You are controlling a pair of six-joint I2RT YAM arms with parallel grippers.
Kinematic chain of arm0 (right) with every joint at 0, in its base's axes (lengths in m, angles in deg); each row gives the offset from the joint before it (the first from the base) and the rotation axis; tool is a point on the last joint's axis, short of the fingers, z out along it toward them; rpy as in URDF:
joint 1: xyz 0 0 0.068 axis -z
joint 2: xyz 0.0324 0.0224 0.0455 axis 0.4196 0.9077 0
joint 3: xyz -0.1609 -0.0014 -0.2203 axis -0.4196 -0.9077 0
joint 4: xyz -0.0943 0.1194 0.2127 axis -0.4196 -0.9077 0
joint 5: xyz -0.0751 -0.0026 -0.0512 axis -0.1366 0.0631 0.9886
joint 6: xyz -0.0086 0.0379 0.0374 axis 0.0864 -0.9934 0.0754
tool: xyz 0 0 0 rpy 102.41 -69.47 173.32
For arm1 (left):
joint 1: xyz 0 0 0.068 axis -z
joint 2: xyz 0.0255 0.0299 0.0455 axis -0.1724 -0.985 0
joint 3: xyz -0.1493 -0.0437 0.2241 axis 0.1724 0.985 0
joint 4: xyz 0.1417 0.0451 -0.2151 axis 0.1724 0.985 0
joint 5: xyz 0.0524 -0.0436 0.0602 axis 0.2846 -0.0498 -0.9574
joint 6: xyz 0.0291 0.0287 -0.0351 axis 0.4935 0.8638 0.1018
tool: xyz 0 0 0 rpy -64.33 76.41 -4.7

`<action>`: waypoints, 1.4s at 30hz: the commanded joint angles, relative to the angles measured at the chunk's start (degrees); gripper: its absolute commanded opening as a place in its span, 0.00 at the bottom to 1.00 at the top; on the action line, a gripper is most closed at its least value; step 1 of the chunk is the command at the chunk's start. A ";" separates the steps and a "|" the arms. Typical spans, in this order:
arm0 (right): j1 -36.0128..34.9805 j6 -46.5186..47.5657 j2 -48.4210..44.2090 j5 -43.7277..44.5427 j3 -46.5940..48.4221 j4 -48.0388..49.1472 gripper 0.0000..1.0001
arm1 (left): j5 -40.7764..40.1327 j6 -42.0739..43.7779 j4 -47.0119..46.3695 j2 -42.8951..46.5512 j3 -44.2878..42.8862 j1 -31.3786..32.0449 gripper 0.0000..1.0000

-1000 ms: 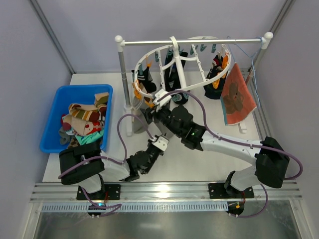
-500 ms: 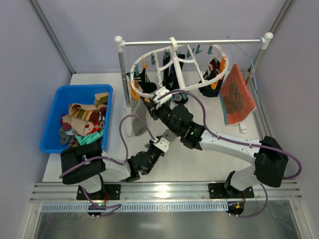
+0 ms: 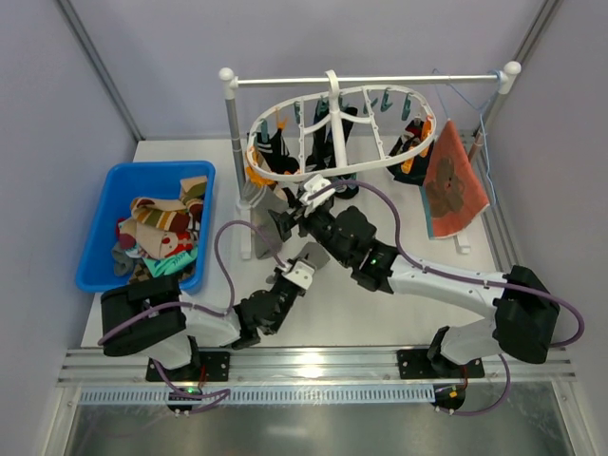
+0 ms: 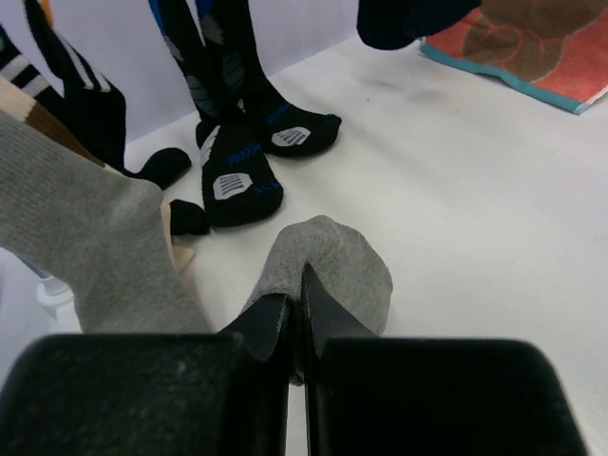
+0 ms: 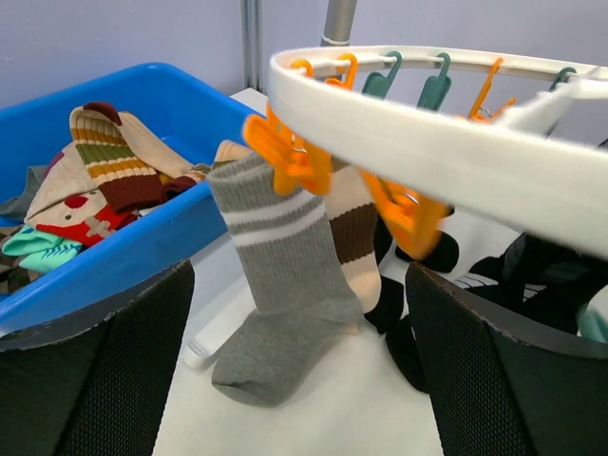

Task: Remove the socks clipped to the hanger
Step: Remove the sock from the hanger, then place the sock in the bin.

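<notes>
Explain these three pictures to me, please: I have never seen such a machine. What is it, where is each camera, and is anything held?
These are two robot arms bolted to the near edge of a white table. The wide picture comes from a camera above and behind them. The other two come from cameras on the wrists, so each shows its own hand.

A white oval hanger with orange and teal clips hangs from a rail stand. Several socks are clipped to it. A blue bin on the left holds more socks, and an orange-red cloth hangs on the right.

The left hand is shut, its tips at the toe of a grey sock; whether it grips the fabric is unclear. The right hand is open, holding nothing, facing a grey striped sock on an orange clip.
</notes>
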 commanded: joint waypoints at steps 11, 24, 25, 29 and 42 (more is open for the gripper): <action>0.04 1.30 -19.24 8.28 -16.49 6.57 0.97 | -1.63 -11.12 24.53 33.82 3.99 -6.32 0.00; 3.28 2.53 -37.70 13.04 -26.27 3.76 1.00 | -3.31 -20.27 48.46 53.19 1.28 -18.09 0.00; 4.25 1.75 -38.32 12.61 -26.53 3.32 1.00 | -0.08 -21.23 48.73 51.88 0.48 -22.28 0.00; 8.03 -0.27 -40.52 9.19 -27.67 1.91 1.00 | 14.32 -29.49 50.93 43.81 -5.30 -38.29 0.00; 20.34 -6.43 -41.49 -1.20 -29.17 -0.11 1.00 | 17.55 -44.87 42.95 30.26 -14.56 -67.75 0.00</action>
